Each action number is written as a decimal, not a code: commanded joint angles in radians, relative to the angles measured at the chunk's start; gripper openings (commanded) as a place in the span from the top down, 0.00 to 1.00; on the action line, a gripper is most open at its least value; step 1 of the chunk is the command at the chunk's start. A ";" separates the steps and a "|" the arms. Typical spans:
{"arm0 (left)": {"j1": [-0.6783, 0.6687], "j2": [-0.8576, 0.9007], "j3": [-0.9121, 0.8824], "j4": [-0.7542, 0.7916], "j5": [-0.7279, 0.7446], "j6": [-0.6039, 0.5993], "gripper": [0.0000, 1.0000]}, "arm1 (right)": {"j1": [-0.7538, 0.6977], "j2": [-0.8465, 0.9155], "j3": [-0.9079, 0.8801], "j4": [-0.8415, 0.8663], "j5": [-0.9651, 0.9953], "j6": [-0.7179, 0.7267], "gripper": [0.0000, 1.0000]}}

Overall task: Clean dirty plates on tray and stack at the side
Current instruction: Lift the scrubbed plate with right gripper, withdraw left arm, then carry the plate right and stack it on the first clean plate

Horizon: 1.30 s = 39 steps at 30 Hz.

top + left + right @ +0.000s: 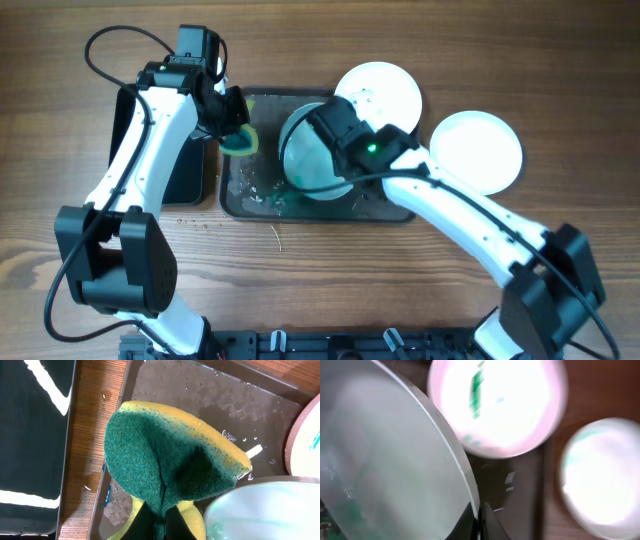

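The dark grey tray (pixel 385 208) lies mid-table, wet (pixel 200 395). My right gripper (pixel 335 130) is shut on the rim of the pale blue plate (pixel 305 160), holding it tilted over the tray; the rim sits between my fingers (pixel 479 515), and the plate (pixel 380 460) carries faint teal smears. My left gripper (pixel 232 112) is shut on a yellow and green sponge (pixel 242 140), folded between the fingers (pixel 160 525), just left of the plate (pixel 265 510). A white plate (pixel 385 92) with a teal smear (pixel 495 405) rests at the tray's far right corner. Another white plate (pixel 478 150) lies on the table to the right (pixel 600 475).
A smaller glossy black tray (pixel 185 170) stands left of the grey tray (pixel 30 435). Teal smears and water drops lie on the grey tray's front left part. Small crumbs lie on the wooden table in front of the trays.
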 commanded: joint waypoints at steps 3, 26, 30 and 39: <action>0.000 -0.002 0.008 0.006 -0.013 -0.011 0.96 | 0.060 -0.083 0.010 -0.019 0.404 -0.056 0.96; 0.000 -0.002 0.005 0.006 -0.013 -0.010 0.96 | 0.276 -0.116 0.007 0.158 0.866 -0.375 0.96; 0.000 -0.002 -0.002 0.006 -0.013 -0.010 0.96 | 0.250 -0.116 0.001 0.077 0.623 -0.234 0.96; 0.000 -0.002 -0.002 0.011 -0.013 -0.010 0.96 | 0.018 -0.126 0.003 0.014 -0.184 0.045 0.96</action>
